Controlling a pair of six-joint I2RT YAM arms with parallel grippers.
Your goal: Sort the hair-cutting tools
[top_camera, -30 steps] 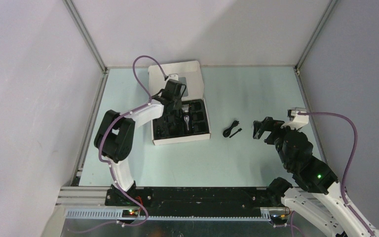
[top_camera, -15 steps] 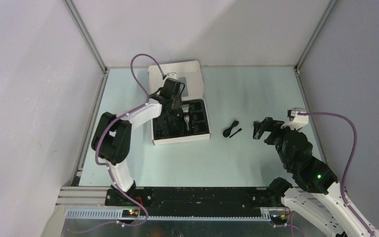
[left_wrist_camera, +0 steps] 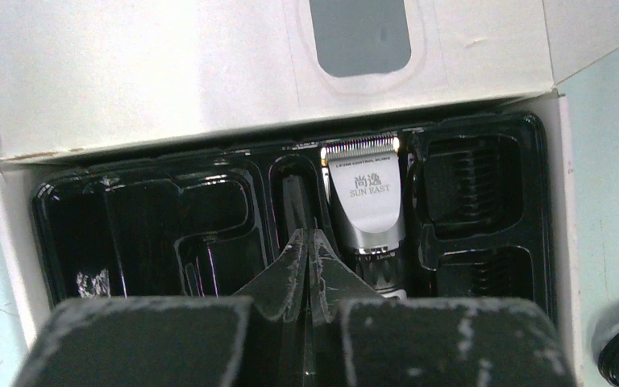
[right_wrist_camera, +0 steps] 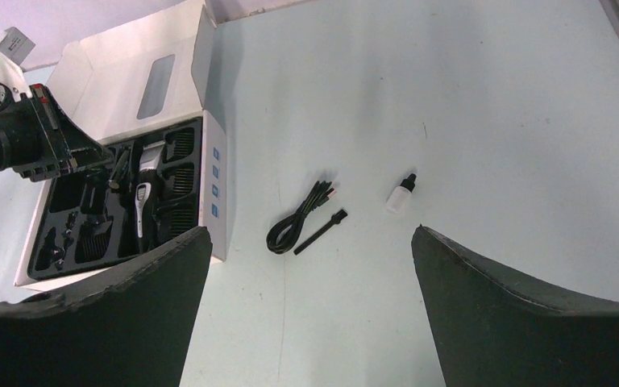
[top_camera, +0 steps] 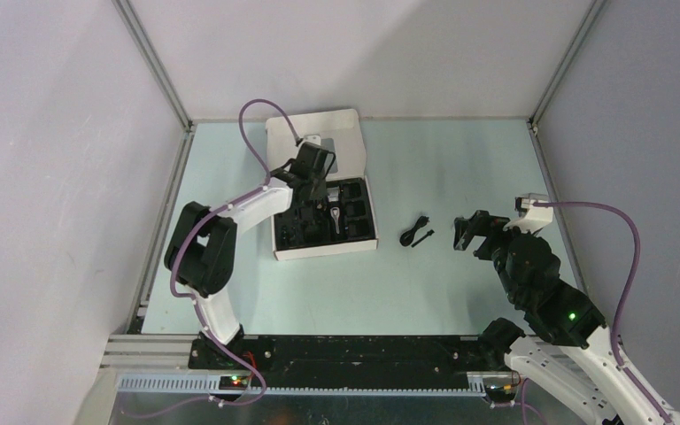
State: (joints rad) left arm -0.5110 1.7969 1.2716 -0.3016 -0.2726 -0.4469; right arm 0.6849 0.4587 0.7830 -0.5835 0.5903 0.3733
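Observation:
The silver-and-black clipper (left_wrist_camera: 368, 193) lies in the black tray (left_wrist_camera: 145, 234) of the open white box (top_camera: 323, 250). Black comb attachments (left_wrist_camera: 471, 173) sit in slots to its right. My left gripper (left_wrist_camera: 310, 242) hovers over the tray just left of the clipper, shut, its fingers pressed together with nothing between them. The coiled black cord (right_wrist_camera: 298, 218) and the thin black brush (right_wrist_camera: 320, 231) lie on the table right of the box. My right gripper (right_wrist_camera: 309, 242) hangs above the table near them, open and empty.
A small clear bottle with a black cap (right_wrist_camera: 400, 193) lies on the table right of the brush. The box lid (left_wrist_camera: 169, 72) is folded back behind the tray. Metal frame rails (top_camera: 164, 204) border the table on both sides.
My left gripper's jaws have come together over the tray, and its wrist shifted slightly. The right arm, cord and brush have not moved.

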